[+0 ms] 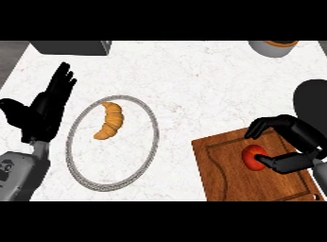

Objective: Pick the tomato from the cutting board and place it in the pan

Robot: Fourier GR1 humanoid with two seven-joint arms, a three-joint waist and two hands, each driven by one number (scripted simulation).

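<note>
Tomato sat on cutting board, not lifted yet. Right hand had fingers curling round it, thumb touching. Left hand rested open. Lift & move to dark pan remained.

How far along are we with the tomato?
Early. The tomato still sits on the cutting board; the right hand curls its fingers around it but hasn't lifted it. The black pan, behind the board, awaits it. The left hand rests open.
</note>
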